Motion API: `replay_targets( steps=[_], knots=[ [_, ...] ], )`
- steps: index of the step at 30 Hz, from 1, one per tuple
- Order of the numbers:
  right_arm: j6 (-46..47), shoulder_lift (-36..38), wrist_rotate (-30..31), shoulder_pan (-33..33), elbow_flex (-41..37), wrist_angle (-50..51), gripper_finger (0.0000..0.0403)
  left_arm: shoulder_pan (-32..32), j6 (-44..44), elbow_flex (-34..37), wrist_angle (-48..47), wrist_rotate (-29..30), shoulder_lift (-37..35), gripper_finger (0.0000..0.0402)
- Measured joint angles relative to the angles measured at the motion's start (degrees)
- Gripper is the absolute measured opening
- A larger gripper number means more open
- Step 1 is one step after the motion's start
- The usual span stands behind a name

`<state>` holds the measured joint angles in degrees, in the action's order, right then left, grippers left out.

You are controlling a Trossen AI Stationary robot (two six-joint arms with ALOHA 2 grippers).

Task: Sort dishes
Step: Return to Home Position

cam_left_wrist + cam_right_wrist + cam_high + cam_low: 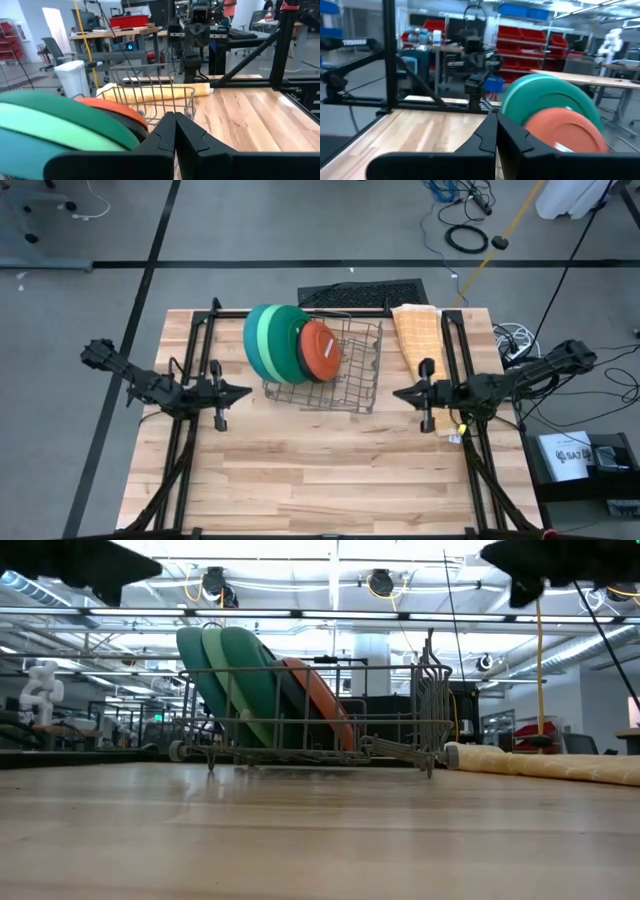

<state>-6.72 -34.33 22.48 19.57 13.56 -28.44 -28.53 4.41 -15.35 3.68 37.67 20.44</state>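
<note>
Wire rack (360, 372) at frame centre holds plates (275, 340) on edge; sorting looks done. Clenched, empty, flanking it: left tool (246, 391), right tool (399, 393).

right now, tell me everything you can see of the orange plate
The orange plate is a flat round disc, plastic-looking, with a small pale mark on its face. It stands on edge in the grey wire rack, tilted, seemingly leaning on the black plate, outermost in the row of five. Nothing else touches it.
</note>
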Motion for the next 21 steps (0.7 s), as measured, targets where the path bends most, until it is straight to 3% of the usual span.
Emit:
replay_targets(
  steps=[10, 16, 21],
  knots=[
    [0.2, 15.8, -0.1, 0.0, -13.0, 1.5, 0.0000, 0.0, -0.9, 6.4, 2.5, -1.8, -3.4, 0.0004],
    [0.2, 19.3, -1.5, -0.1, -12.7, 6.4, 0.0000, 2.3, -1.8, 10.9, 6.5, -5.3, -4.9, 0.0004],
    [0.3, 19.8, -3.5, -0.1, -12.8, 8.7, 0.0000, 8.0, -2.7, 14.9, 12.4, -13.2, -4.9, 0.0004]
  ],
)
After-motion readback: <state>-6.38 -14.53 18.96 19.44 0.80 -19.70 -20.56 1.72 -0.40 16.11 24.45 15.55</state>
